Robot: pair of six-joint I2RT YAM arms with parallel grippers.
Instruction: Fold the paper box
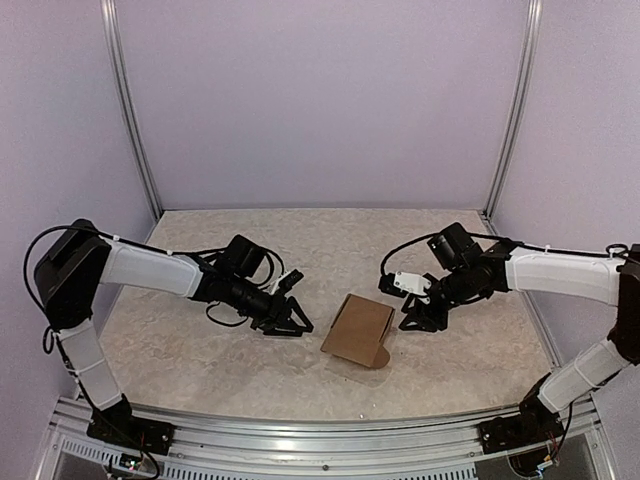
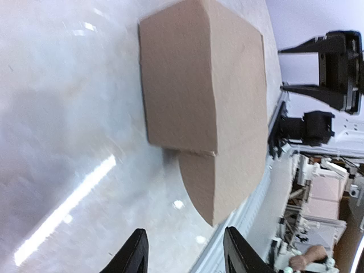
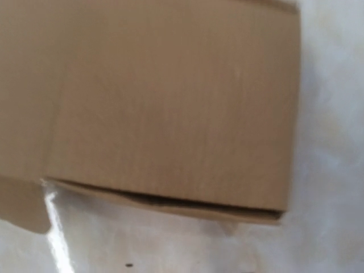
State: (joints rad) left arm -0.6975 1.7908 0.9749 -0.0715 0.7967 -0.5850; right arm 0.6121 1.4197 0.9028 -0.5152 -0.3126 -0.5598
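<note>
Paper box (image 1: 358,330) sits mid-tabletop (image 1: 200,370), btwn the two arms, touching neither. Body's squared up, but a rounded flap (image 2: 207,187) sticks out on the near side & one seam gapes, so prob. tucking's left. Left pincer (image 2: 185,239) open, empty, near it; right pincer (image 1: 418,320) spread too, holding nothing.

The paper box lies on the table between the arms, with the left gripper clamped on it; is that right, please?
Not quite: the left gripper is open and apart from the paper box, as the left wrist view shows; the rest is right.
</note>
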